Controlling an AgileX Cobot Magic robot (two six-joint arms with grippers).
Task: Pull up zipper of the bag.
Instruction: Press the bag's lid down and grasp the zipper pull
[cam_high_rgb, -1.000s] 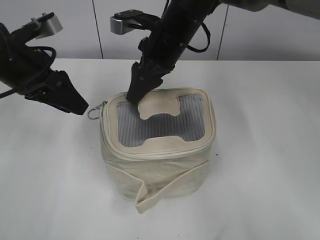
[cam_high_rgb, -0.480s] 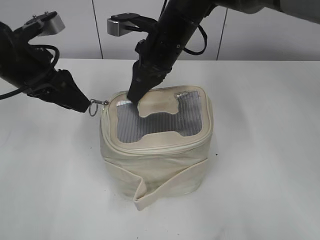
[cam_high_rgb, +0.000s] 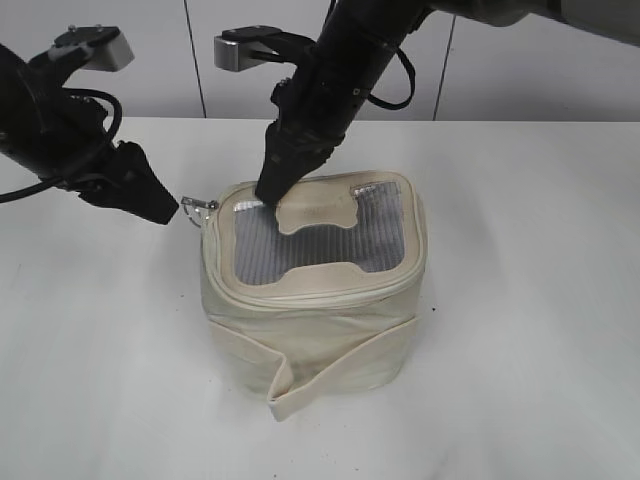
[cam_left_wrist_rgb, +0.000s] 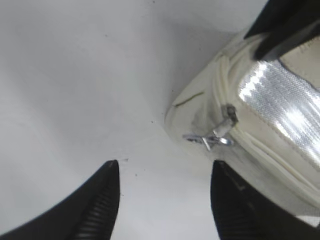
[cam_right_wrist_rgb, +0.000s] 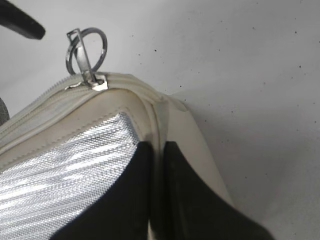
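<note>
The cream bag (cam_high_rgb: 310, 320) stands mid-table, its grey mesh top (cam_high_rgb: 300, 245) facing up. The zipper track (cam_right_wrist_rgb: 40, 107) runs round the rim. Its silver slider (cam_right_wrist_rgb: 92, 80) sits at the far-left corner, and the ring pull (cam_high_rgb: 198, 207) sticks out sideways. My left gripper (cam_high_rgb: 168, 212) is open just left of the ring. In the left wrist view the ring (cam_left_wrist_rgb: 207, 141) lies ahead of the left gripper's jaws (cam_left_wrist_rgb: 164, 170), not between them. My right gripper (cam_high_rgb: 268, 192) is shut on the bag's top rim, with cream edging pinched in its jaws (cam_right_wrist_rgb: 157, 147).
The white table (cam_high_rgb: 520, 300) spreads around the bag. The bag's loose strap band (cam_high_rgb: 330, 375) hangs down the front side. White wall panels stand behind. A left fingertip (cam_right_wrist_rgb: 20, 22) shows near the ring in the right wrist view.
The ring pull went from dangling to sticking out sideways, beside my left gripper's tip. The bag's top shifted slightly left. The left gripper has eased sideways a little. The right gripper closed on the bag's rim.
</note>
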